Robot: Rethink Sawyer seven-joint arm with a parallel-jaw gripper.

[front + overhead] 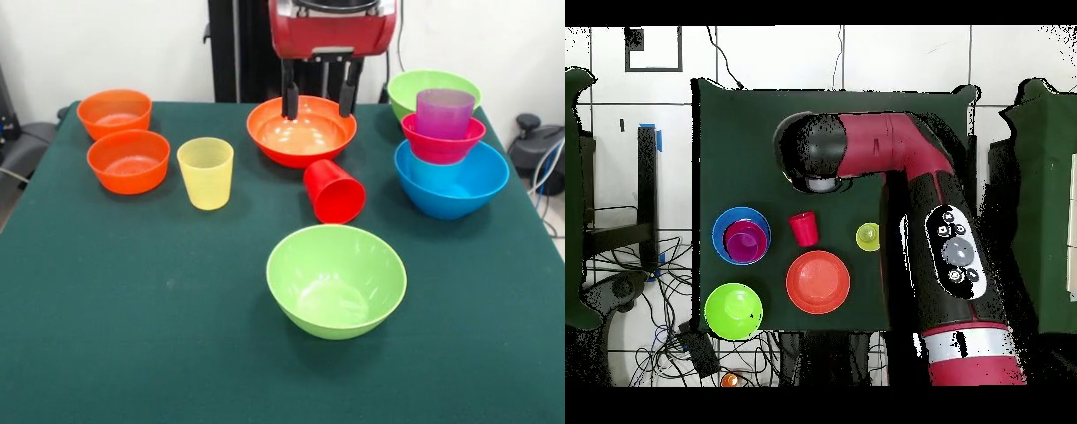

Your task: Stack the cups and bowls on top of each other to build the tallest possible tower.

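Note:
My gripper (319, 102) hangs open and empty high above the table, near the front green bowl. A red cup (334, 191) lies on its side in front of the wide orange bowl at the table's far side. A yellow cup (206, 172) stands upright to its left. A purple cup (444, 112) sits in a magenta bowl (442, 141), which sits in the large blue bowl (451, 181). One lime green bowl (336, 279) stands near the front, another (432, 88) behind the stack. Two small orange bowls (114, 112) (129, 161) stand at the left. The light blue cup is hidden.
The overhead view shows the wide orange bowl (818, 282), red cup (803, 228), yellow cup (868, 236), blue bowl stack (742, 238) and one green bowl (733, 310). The red arm (910, 160) covers the rest. The green cloth (132, 309) is bare at the front left.

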